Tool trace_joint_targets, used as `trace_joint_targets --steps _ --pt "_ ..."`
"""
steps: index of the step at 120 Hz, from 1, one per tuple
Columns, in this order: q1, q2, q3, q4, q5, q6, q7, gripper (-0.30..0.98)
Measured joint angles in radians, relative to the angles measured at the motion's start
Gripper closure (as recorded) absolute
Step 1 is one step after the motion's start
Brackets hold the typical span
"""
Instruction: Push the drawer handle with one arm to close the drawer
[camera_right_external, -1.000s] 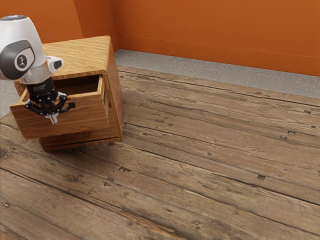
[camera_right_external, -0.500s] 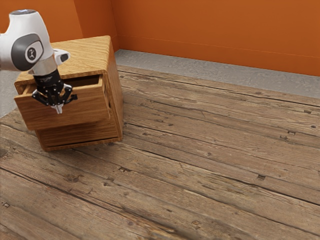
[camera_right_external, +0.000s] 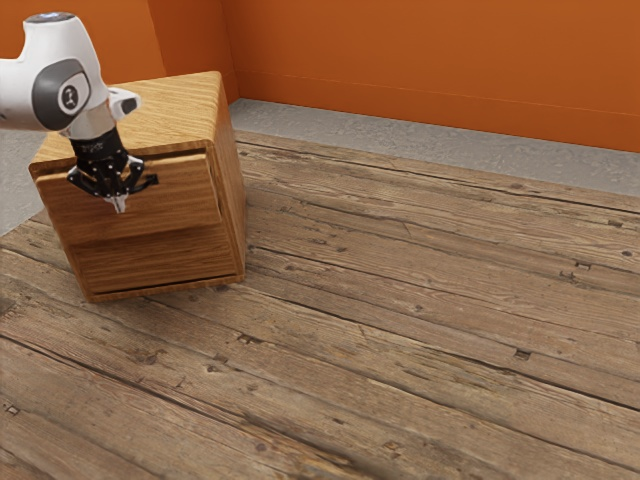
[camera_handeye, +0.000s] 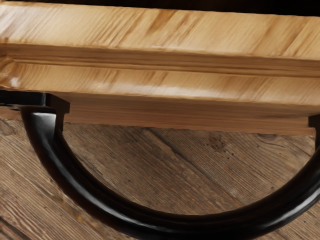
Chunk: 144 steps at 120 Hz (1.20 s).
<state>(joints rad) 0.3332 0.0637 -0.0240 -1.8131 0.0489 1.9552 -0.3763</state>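
Observation:
In the exterior view my gripper (camera_right_external: 120, 205) points down in front of the upper drawer (camera_right_external: 185, 205), its fingertips together. It stands at the curved black handle, partly hiding it; contact between them cannot be made out. The drawer front sits slightly out from the cabinet (camera_right_external: 185, 105), with a thin dark gap along its top edge. In the wrist view the black handle (camera_handeye: 185, 225) arcs out from the drawer front (camera_handeye: 160, 82), under my hand.
The lower drawer front (camera_right_external: 160, 262) lies below the upper one. Wooden planks (camera_right_external: 420, 300) stretch toward the exterior view's right. An orange wall (camera_right_external: 430, 60) rises behind a grey strip of floor (camera_right_external: 400, 140).
The upper drawer has slid far into the cabinet, and its opening has shrunk to a narrow gap. My hand has moved along with it toward the cabinet.

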Motion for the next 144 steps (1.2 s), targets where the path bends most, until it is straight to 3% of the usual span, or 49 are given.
trace_joint_targets --steps 75,95,108,119,144 --pt "0.008 0.06 0.001 0.083 -0.003 0.014 0.087 0.79" --pt "0.043 -0.109 -0.058 -0.021 -0.039 -0.082 0.073 0.79" --pt "0.022 -0.171 -0.158 0.07 -0.061 -0.234 0.06 0.79" --pt "-0.058 -0.179 -0.182 0.183 -0.073 -0.339 0.058 0.63" --pt "-0.055 -0.182 -0.196 0.274 -0.077 -0.465 0.055 0.25"
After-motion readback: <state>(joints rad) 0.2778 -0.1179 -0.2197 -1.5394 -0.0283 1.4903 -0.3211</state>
